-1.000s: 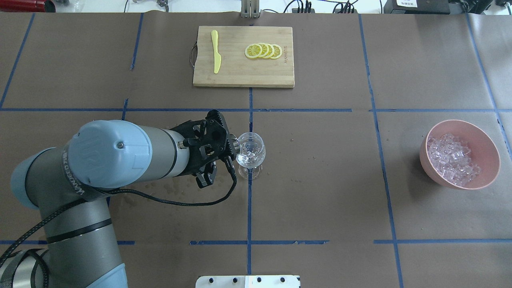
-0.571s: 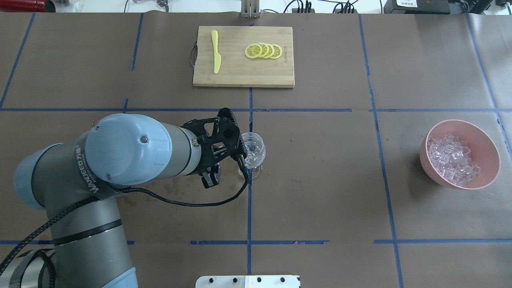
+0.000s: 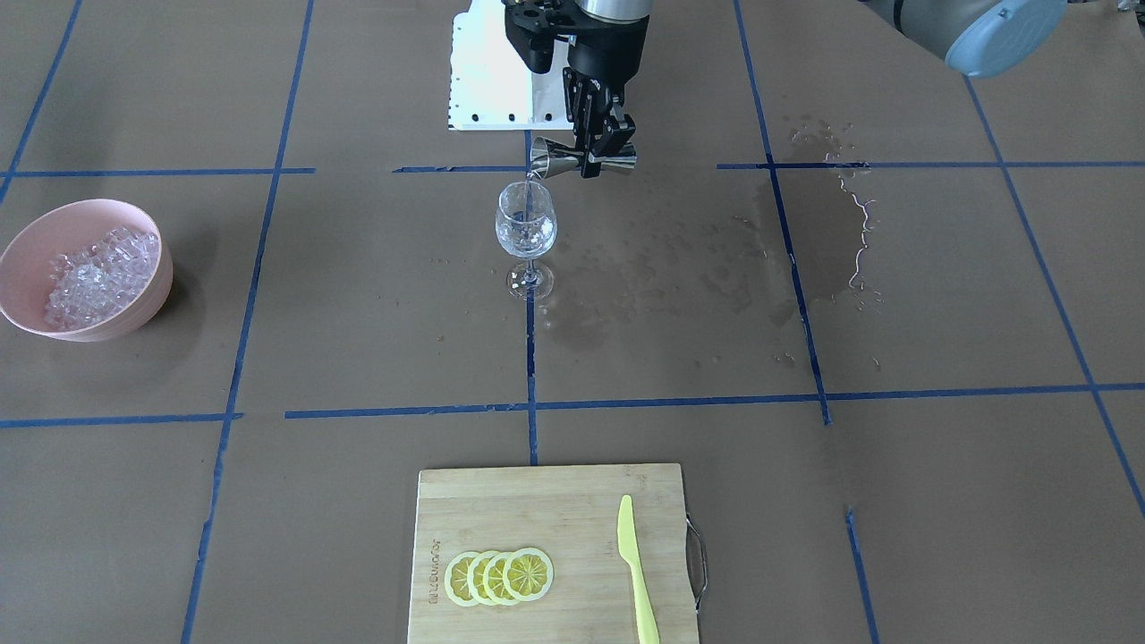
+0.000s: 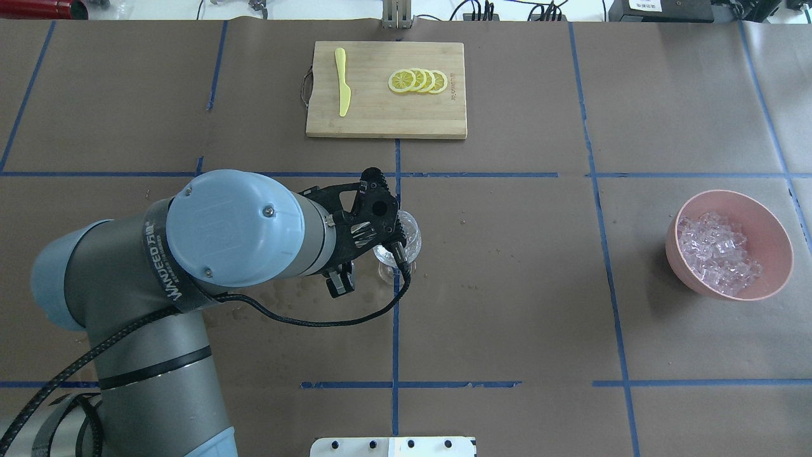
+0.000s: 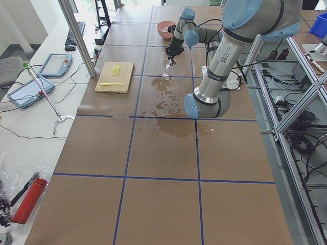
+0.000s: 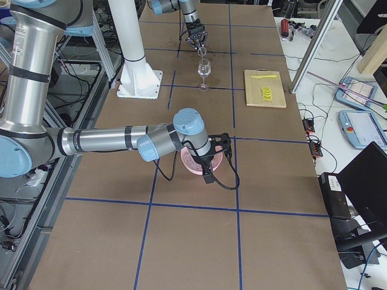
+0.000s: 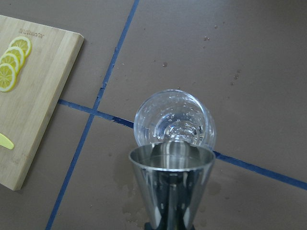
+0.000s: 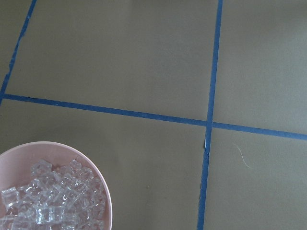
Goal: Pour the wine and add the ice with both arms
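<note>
The left arm [image 4: 209, 254] is swinging farther over the table's middle than a second ago, while the right arm [image 6: 109, 140] is reaching over the pink bowl [image 4: 771, 231], its right gripper [image 6: 211, 160] showing too small to tell whether it is spread or closed. The left gripper [image 3: 601, 154] is now covering much of the upright wine glass [image 3: 526, 225] from overhead instead of sitting beside its rim, and is clamping a steel jigger [image 3: 550, 161] turned sideways, mouth just above the glass. The ice [image 4: 717, 254] is lying heaped in the bowl, well apart from the glass, unmoved.
</note>
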Robot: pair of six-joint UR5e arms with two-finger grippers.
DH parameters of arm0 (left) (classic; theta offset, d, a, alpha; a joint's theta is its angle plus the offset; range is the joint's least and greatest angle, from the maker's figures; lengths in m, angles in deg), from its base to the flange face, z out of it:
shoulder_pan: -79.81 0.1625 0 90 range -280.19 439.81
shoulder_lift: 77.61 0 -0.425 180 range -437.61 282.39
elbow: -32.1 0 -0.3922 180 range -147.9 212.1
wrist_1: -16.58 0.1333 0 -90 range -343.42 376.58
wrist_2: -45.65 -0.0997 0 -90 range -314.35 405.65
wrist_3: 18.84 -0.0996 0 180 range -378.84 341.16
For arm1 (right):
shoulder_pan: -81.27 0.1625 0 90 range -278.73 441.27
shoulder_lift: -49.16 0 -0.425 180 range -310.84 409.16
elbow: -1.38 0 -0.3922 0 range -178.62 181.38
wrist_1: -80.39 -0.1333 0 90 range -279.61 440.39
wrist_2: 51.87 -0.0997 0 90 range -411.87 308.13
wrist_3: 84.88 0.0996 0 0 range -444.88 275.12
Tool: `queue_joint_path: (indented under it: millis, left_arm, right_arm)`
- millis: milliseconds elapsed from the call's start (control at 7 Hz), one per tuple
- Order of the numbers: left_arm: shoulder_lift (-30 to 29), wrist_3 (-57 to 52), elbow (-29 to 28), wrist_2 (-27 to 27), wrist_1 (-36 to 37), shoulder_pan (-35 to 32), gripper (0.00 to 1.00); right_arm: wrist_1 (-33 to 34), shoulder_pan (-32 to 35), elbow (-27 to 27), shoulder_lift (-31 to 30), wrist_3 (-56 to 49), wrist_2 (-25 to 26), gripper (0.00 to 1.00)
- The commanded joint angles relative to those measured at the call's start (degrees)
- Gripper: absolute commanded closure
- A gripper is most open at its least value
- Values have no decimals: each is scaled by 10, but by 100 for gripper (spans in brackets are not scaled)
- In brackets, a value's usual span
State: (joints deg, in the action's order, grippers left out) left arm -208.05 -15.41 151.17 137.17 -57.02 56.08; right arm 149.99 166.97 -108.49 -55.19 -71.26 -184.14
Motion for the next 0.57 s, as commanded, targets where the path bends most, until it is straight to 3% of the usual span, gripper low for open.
queue_joint_path:
  millis: [0, 429]
  left_arm:
    - [-26, 0, -9, -2, 44, -1, 100]
    - [-61, 0, -46, -3, 74, -1, 100]
  right_arm:
    - [0, 0, 0, 0, 0, 0, 0]
    - [0, 0, 0, 0, 0, -1, 0]
